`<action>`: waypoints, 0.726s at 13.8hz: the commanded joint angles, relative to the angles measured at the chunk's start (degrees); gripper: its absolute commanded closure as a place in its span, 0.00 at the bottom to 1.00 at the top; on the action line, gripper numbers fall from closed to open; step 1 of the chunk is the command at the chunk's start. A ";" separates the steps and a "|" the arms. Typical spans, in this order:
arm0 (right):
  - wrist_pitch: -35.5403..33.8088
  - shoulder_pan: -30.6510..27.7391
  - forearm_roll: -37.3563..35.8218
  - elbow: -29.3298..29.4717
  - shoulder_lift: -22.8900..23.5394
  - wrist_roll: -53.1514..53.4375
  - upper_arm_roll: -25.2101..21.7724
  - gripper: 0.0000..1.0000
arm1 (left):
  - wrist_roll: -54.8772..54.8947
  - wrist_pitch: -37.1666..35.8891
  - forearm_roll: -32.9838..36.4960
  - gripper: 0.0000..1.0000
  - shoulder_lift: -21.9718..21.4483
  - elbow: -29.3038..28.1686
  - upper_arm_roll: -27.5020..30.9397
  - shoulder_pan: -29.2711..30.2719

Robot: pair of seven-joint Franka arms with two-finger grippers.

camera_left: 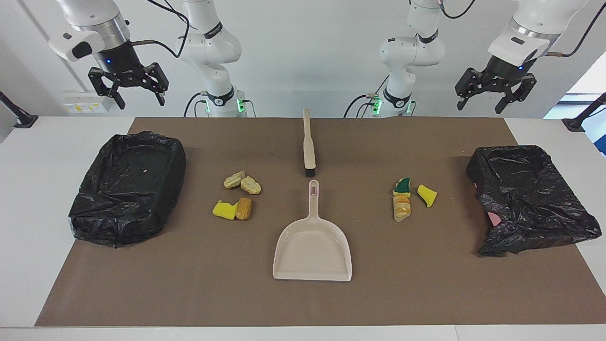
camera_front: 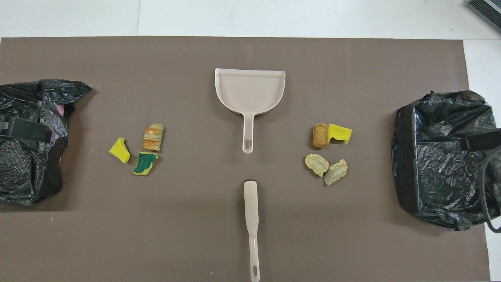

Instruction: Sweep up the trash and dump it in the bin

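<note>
The trash lies in two groups on the brown mat. Several beige, yellow and orange-brown chunks (camera_left: 239, 196) (camera_front: 328, 150) lie toward the right arm's end. Three chunks (camera_left: 407, 196) (camera_front: 143, 150), one green-backed, lie toward the left arm's end. A beige dustpan (camera_left: 312, 246) (camera_front: 250, 92) lies mid-table with its handle toward the robots. A beige brush (camera_left: 308, 144) (camera_front: 251, 219) lies nearer to the robots, in line with it. My right gripper (camera_left: 139, 98) is open and empty, raised over the table's edge. My left gripper (camera_left: 481, 105) is open and empty, also raised.
A bin lined with a black bag (camera_left: 128, 189) (camera_front: 442, 156) stands at the right arm's end of the mat. A second black-bagged bin (camera_left: 525, 199) (camera_front: 27, 156) stands at the left arm's end, its bag crumpled and spilling outward.
</note>
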 commanded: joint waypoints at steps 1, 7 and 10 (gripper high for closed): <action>-0.54 -0.20 1.25 1.14 0.54 -0.98 -0.01 0.00 | 0.43 -1.03 -0.02 0.00 -0.75 -0.30 -0.57 0.42; -0.54 -0.20 1.25 1.14 0.54 -0.98 -0.01 0.00 | 0.26 -0.24 -0.10 0.00 -0.67 -0.30 -0.57 0.60; -0.54 -0.11 1.25 1.14 0.54 -0.98 -0.01 0.00 | 0.35 -0.07 -0.10 0.00 -0.67 -0.30 -0.57 0.77</action>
